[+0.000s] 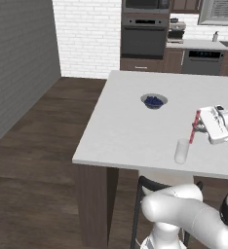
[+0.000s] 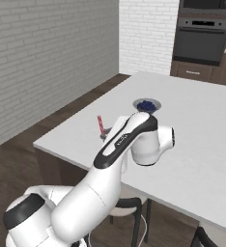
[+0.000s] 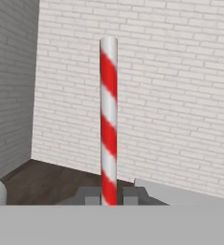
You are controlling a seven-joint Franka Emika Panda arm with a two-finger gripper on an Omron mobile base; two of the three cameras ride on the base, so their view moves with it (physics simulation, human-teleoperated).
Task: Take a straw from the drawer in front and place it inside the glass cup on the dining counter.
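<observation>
Red-striped straw (image 3: 108, 119) in level gripper (image 3: 109, 195)

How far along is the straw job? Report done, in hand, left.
Done: the straw is out of the drawer and clamped in the gripper, jaws shut on it, as the hand view shows.
In hand: the arm holds it above the dining counter, a little right of and above the glass cup.
Left: line the straw up over the cup, lower it in, release.

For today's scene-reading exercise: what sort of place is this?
A rendered home kitchen: built-in oven in dark cabinets, white dining counter holding a bowl of blue contents, and a stool beneath.
</observation>
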